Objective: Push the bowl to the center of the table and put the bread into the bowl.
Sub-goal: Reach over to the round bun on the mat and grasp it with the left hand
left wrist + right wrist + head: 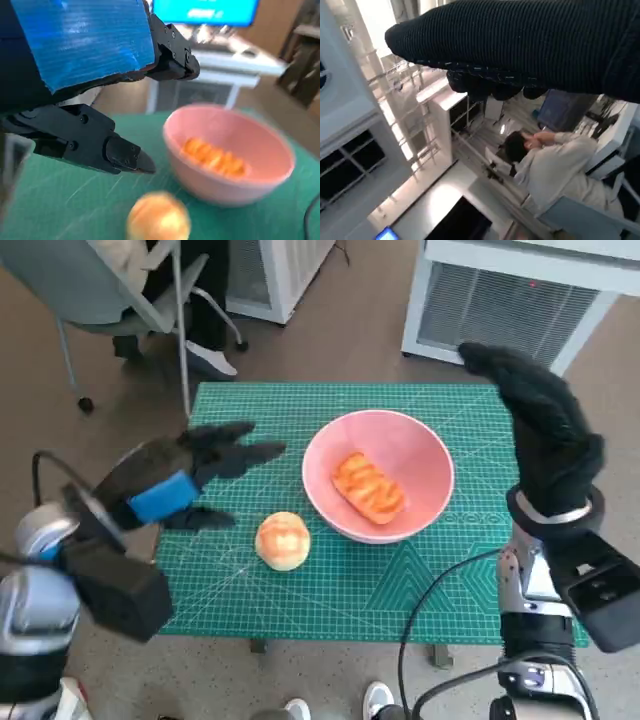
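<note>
In the head view the pink bowl (378,475) sat near the middle of the green cutting mat (440,570) with an orange-striped bread loaf (368,487) in it, a round bun (283,540) lay just off its rim at 8 o'clock, and the left hand (190,483) hovered at 9 o'clock, fingers spread and holding nothing, apart from both. The left wrist view was blurred: the black fingertips (127,156) hung above the bun (159,218), with the bowl (230,155) at 3 o'clock. The right wrist view showed only the gloved right hand (520,50), raised at the mat's 3 o'clock edge, and a seated person (555,165); its fingers were hidden, so I could not tell their state.
</note>
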{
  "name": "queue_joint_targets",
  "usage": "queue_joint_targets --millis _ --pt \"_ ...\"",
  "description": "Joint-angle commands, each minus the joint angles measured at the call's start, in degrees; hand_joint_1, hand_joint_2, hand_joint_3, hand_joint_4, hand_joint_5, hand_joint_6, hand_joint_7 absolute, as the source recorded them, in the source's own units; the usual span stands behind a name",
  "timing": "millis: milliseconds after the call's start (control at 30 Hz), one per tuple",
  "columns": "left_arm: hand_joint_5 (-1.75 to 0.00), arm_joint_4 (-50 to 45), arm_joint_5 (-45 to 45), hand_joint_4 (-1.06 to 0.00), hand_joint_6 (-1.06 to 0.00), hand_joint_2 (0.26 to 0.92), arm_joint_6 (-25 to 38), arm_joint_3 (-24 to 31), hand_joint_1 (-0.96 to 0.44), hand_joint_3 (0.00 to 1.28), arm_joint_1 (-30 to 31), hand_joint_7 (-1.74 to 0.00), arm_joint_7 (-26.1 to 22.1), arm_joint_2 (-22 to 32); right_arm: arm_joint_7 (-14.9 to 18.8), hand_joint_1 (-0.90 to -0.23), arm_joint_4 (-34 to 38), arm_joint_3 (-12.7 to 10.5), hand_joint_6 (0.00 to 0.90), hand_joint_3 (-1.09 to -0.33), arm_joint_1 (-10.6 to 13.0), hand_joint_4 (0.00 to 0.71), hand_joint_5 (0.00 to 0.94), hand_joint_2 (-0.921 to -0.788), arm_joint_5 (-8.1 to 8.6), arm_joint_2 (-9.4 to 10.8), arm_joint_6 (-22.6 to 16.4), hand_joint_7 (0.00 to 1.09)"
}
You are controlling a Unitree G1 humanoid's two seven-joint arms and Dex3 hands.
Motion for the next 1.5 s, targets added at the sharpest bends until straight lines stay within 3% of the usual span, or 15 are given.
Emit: queue_joint_targets --millis 33,567,1300,1500 --pt "0.0 -1.88 -0.7 -0.38 -0.48 0.832 1.25 -0.14 -0.23 0.0 1.96 -0.02 -1.0 1.19 0.65 -0.599 0.77 0.16 0.221 -0.711 0.83 0.269 0.001 -0.921 0.14 -0.02 0.23 0.28" --pt "0.0 1.93 1.19 -0.37 -0.47 0.849 1.02 -4.47 -0.23 0.01 4.09 0.0 -0.98 0.25 1.47 -0.584 0.98 0.01 0.209 -0.717 1.26 0.269 0.0 -0.921 0.83 -0.25 0.77 0.3" --pt "0.0 19.22 9.47 -0.37 -0.47 0.857 -2.67 -15.31 -0.22 0.0 -4.82 0.0 3.46 -6.37 0.9 -0.578 0.35 -0.1 0.194 -0.723 1.69 0.274 0.002 -0.921 -0.28 -0.65 1.03 0.34" --pt "0.0 24.02 11.88 -0.38 -0.46 0.857 -3.01 -17.66 -0.2 0.0 -6.96 0.0 4.91 -8.21 1.25 -0.577 0.84 -0.26 0.187 -0.724 1.48 0.274 0.002 -0.921 0.07 -0.87 1.0 0.35"
